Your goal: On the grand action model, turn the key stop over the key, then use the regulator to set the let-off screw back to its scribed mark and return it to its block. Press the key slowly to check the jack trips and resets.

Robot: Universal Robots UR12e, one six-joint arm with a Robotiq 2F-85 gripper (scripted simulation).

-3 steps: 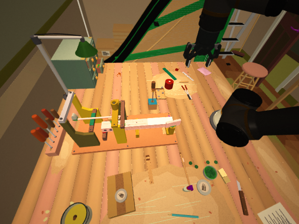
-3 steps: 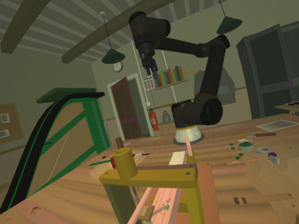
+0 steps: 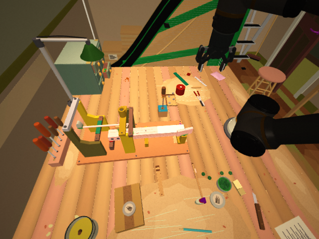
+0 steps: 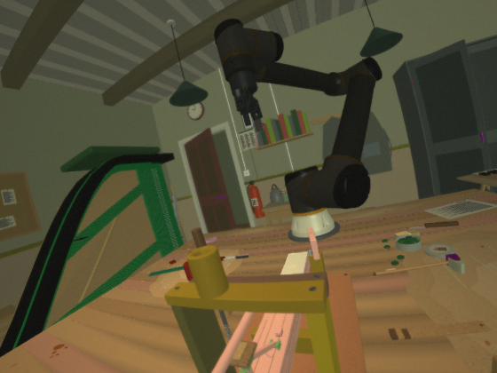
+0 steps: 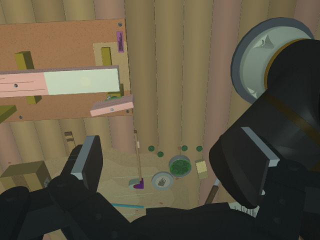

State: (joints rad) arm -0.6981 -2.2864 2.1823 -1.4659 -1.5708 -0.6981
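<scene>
The pink key stop (image 3: pixel 185 131) (image 5: pixel 112 105) sits at the right end of the action model, swung at an angle beside the cream-tipped key (image 3: pixel 157 130) (image 5: pixel 77 81) rather than across it. The model stands on an orange baseboard (image 3: pixel 134 144) in the middle of the bench. The regulator (image 3: pixel 163 96), a brown-handled tool, stands upright in its blue block (image 3: pixel 163 111) just behind the board. The let-off screw is too small to make out. My gripper (image 3: pixel 213 67) (image 4: pixel 250 122) hangs high above the bench's far right part, well above the model, and it is open and empty.
A green-filled dish (image 3: pixel 223 183) and a grey dish (image 3: pixel 217 199) lie on the near right bench, with a hammer shank (image 3: pixel 198 184), a knife (image 3: pixel 258 212) and small green discs. A rack of screwdrivers (image 3: pixel 49 140) stands left. My arm's base (image 3: pixel 253 126) sits right of the board.
</scene>
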